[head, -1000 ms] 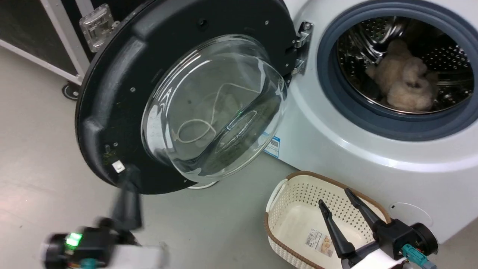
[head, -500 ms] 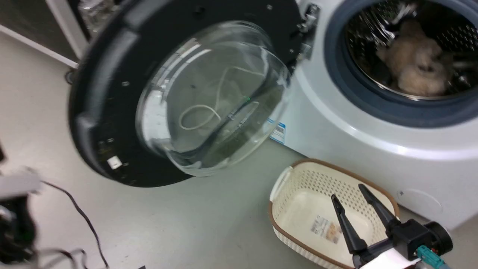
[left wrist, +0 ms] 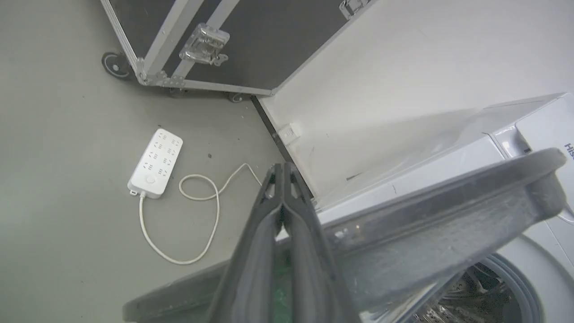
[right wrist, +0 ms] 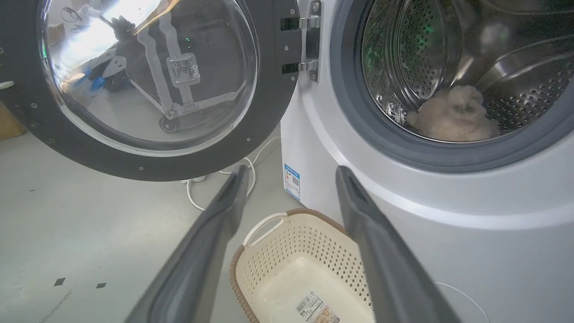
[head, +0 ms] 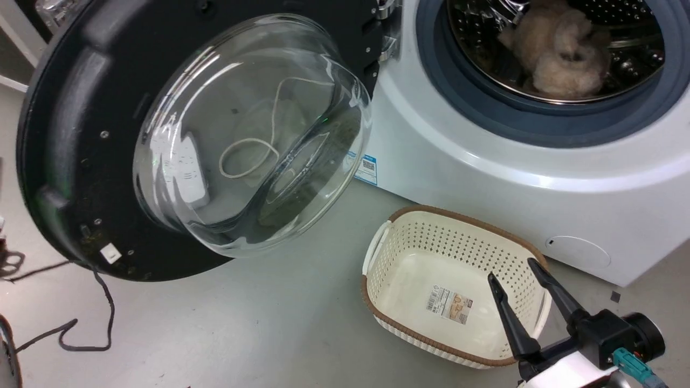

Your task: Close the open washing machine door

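Observation:
The washing machine door stands swung open at the left, its glossy black rim around a bulging clear glass bowl, and it hangs from a metal hinge. To its right gapes the grey-ringed steel drum mouth. In the left wrist view my left gripper is shut and empty, its fingers crossing above the door's rim edge; I cannot tell if they touch. My right gripper is open over the basket, and in its own view it faces the door and drum.
A cream perforated basket sits on the floor before the machine. A fluffy beige item lies in the drum. A black cable trails at lower left. Behind the door lie a white power strip and a wheeled black case.
The head camera has shifted, so the whole picture has slid. My left gripper, earlier under the door's lower rim, swung left out of the head view. The right gripper stays open.

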